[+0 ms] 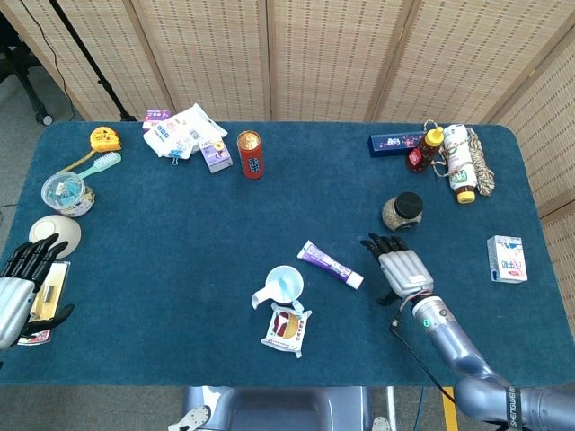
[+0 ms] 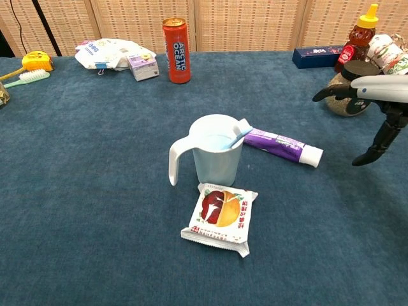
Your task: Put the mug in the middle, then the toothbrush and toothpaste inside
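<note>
right hand (image 1: 402,268) spread, empty; left hand (image 1: 22,278) edge-cropped, fingers apart; toothbrush (image 2: 234,136) mostly hidden in mug (image 2: 213,153)

From above we look steeply down on the whole table (image 1: 180,269); our chest view sits low, seemingly nearer, sharing the mug (image 2: 215,150) at its middle.

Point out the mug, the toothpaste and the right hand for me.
mug (image 2: 217,162): chest view, front wall of the cup.
toothpaste (image 2: 275,144): chest view, middle of the purple tube.
right hand (image 1: 402,269): head view, back of the hand.
</note>
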Tool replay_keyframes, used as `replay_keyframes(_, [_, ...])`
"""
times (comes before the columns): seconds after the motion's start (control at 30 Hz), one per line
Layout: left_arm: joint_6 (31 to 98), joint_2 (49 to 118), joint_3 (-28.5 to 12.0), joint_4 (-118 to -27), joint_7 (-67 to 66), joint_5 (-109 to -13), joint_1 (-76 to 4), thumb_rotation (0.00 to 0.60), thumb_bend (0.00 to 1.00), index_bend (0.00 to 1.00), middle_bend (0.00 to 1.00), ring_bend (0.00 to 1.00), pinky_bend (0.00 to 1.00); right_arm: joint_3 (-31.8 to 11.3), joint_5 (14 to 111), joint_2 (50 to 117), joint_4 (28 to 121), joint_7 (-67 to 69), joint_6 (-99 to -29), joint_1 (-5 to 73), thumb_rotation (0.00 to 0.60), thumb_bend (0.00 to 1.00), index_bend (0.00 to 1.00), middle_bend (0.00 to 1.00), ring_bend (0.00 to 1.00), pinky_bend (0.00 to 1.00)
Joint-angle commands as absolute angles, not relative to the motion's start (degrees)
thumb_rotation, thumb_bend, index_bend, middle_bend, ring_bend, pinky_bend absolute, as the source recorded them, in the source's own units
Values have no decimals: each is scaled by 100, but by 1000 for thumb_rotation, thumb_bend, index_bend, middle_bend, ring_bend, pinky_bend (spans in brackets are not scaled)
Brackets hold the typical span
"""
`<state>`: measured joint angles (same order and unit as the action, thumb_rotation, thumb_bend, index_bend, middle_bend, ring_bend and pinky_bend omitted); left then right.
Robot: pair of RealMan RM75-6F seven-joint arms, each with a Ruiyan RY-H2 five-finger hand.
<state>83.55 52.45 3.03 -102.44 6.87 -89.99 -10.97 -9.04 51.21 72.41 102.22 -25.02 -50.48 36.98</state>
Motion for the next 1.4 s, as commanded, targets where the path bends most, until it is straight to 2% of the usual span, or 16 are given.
replay_keyframes(0.03, [8298, 5250, 283, -10261, 661, -8984, -1099, 600, 220, 0, 0, 0, 0, -904, 4984, 7414, 10134, -2503, -4965, 3855, 600, 0, 0, 0, 0, 0])
replay_keyframes(1.4, [8060, 5230, 106, -10278, 676, -8931, -1055, 600, 219, 0, 0, 0, 0, -932, 3935, 8624, 8827, -2446, -4534, 5004, 600, 0, 0, 0, 0, 4])
